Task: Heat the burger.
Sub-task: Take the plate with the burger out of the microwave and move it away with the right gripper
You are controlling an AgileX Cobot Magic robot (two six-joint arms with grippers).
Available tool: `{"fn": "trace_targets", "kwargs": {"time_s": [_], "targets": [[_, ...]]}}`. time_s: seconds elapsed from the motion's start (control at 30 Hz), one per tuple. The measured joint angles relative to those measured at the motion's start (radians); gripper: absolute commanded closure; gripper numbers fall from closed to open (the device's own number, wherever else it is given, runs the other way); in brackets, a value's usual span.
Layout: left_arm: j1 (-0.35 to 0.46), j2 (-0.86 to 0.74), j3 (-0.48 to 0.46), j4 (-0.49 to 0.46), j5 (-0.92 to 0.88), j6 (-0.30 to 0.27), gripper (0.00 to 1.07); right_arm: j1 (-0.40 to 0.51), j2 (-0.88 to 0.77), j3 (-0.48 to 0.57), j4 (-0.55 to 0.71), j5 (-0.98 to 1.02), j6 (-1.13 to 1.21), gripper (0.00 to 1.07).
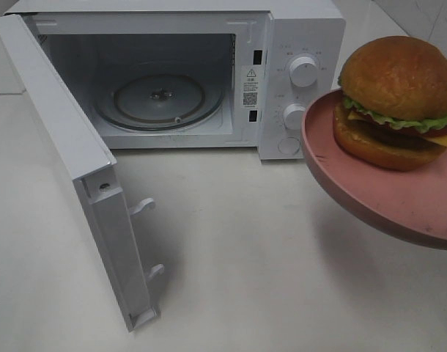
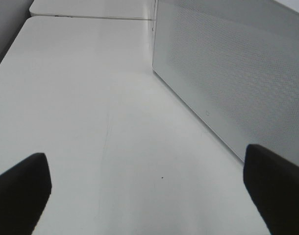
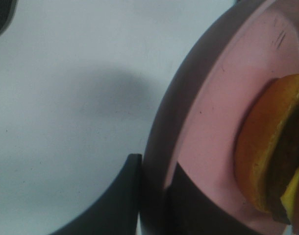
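Observation:
The burger (image 1: 399,103), with glossy brown buns, lettuce and cheese, sits on a round pink plate (image 1: 370,191) held in the air at the right, in front of the microwave's control panel. In the right wrist view my right gripper (image 3: 154,196) is shut on the rim of the plate (image 3: 213,112), one finger above it and one below, with the burger (image 3: 267,156) just beyond. My left gripper (image 2: 147,191) is open over bare table beside the microwave door's outer face (image 2: 237,73). Neither gripper shows clearly in the high view.
The white microwave (image 1: 297,44) stands at the back with its door (image 1: 62,125) swung wide open to the left. Its glass turntable (image 1: 159,99) lies bare inside. Two knobs (image 1: 304,71) sit on its right panel. White table (image 1: 245,257) lies in front.

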Motion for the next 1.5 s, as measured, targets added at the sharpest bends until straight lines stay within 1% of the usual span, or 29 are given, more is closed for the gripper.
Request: {"fn": "trace_targets", "kwargs": {"time_s": [0.07, 0.1, 0.17, 0.2, 0.23, 0.53, 0.6, 0.63, 0.7, 0.73, 0.77, 0.83, 0.87, 0.9, 0.97, 1.03, 1.07, 1.1, 1.17, 1.2, 1.23, 1.27, 1.3, 1.37, 1.43, 1.47, 1.5], "targets": [[0.0, 0.0, 0.0, 0.0, 0.0, 0.0, 0.07, 0.0, 0.0, 0.0, -0.081, 0.012, 0.112, 1.07], [0.0, 0.0, 0.0, 0.0, 0.0, 0.0, 0.07, 0.0, 0.0, 0.0, -0.081, 0.012, 0.112, 1.07], [0.0, 0.0, 0.0, 0.0, 0.0, 0.0, 0.07, 0.0, 0.0, 0.0, -0.149, 0.031, 0.201, 1.07], [0.0, 0.0, 0.0, 0.0, 0.0, 0.0, 0.07, 0.0, 0.0, 0.0, -0.149, 0.031, 0.201, 1.07], [0.0, 0.0, 0.0, 0.0, 0.0, 0.0, 0.07, 0.0, 0.0, 0.0, -0.189, 0.053, 0.26, 1.07], [0.0, 0.0, 0.0, 0.0, 0.0, 0.0, 0.07, 0.0, 0.0, 0.0, -0.293, 0.129, 0.46, 1.07], [0.0, 0.0, 0.0, 0.0, 0.0, 0.0, 0.07, 0.0, 0.002, 0.0, -0.331, 0.142, 0.547, 1.07], [0.0, 0.0, 0.0, 0.0, 0.0, 0.0, 0.07, 0.0, 0.002, 0.0, -0.331, 0.142, 0.547, 1.07], [0.0, 0.0, 0.0, 0.0, 0.0, 0.0, 0.07, 0.0, 0.026, 0.0, -0.374, 0.162, 0.649, 1.07], [0.0, 0.0, 0.0, 0.0, 0.0, 0.0, 0.07, 0.0, 0.026, 0.0, -0.374, 0.162, 0.649, 1.07], [0.0, 0.0, 0.0, 0.0, 0.0, 0.0, 0.07, 0.0, 0.054, 0.0, -0.399, 0.174, 0.72, 1.07], [0.0, 0.0, 0.0, 0.0, 0.0, 0.0, 0.07, 0.0, 0.073, 0.0, -0.413, 0.181, 0.76, 1.07], [0.0, 0.0, 0.0, 0.0, 0.0, 0.0, 0.07, 0.0, 0.113, 0.0, -0.434, 0.183, 0.839, 1.07], [0.0, 0.0, 0.0, 0.0, 0.0, 0.0, 0.07, 0.0, 0.113, 0.0, -0.434, 0.183, 0.839, 1.07], [0.0, 0.0, 0.0, 0.0, 0.0, 0.0, 0.07, 0.0, 0.178, 0.0, -0.463, 0.181, 0.977, 1.07], [0.0, 0.0, 0.0, 0.0, 0.0, 0.0, 0.07, 0.0, 0.197, 0.0, -0.473, 0.181, 1.012, 1.07], [0.0, 0.0, 0.0, 0.0, 0.0, 0.0, 0.07, 0.0, 0.246, 0.0, -0.492, 0.179, 1.088, 1.07], [0.0, 0.0, 0.0, 0.0, 0.0, 0.0, 0.07, 0.0, 0.246, 0.0, -0.492, 0.179, 1.088, 1.07], [0.0, 0.0, 0.0, 0.0, 0.0, 0.0, 0.07, 0.0, 0.316, 0.0, -0.523, 0.177, 1.216, 1.07], [0.0, 0.0, 0.0, 0.0, 0.0, 0.0, 0.07, 0.0, 0.316, 0.0, -0.523, 0.177, 1.216, 1.07], [0.0, 0.0, 0.0, 0.0, 0.0, 0.0, 0.07, 0.0, 0.361, 0.0, -0.547, 0.176, 1.294, 1.07], [0.0, 0.0, 0.0, 0.0, 0.0, 0.0, 0.07, 0.0, 0.361, 0.0, -0.547, 0.176, 1.294, 1.07], [0.0, 0.0, 0.0, 0.0, 0.0, 0.0, 0.07, 0.0, 0.412, 0.0, -0.574, 0.178, 1.375, 1.07], [0.0, 0.0, 0.0, 0.0, 0.0, 0.0, 0.07, 0.0, 0.432, 0.0, -0.591, 0.178, 1.407, 1.07], [0.0, 0.0, 0.0, 0.0, 0.0, 0.0, 0.07, 0.0, 0.506, 0.0, -0.632, 0.18, 1.511, 1.06], [0.0, 0.0, 0.0, 0.0, 0.0, 0.0, 0.07, 0.0, 0.506, 0.0, -0.632, 0.18, 1.511, 1.06], [0.0, 0.0, 0.0, 0.0, 0.0, 0.0, 0.07, 0.0, 0.55, 0.0, -0.653, 0.18, 1.578, 1.06]]}}
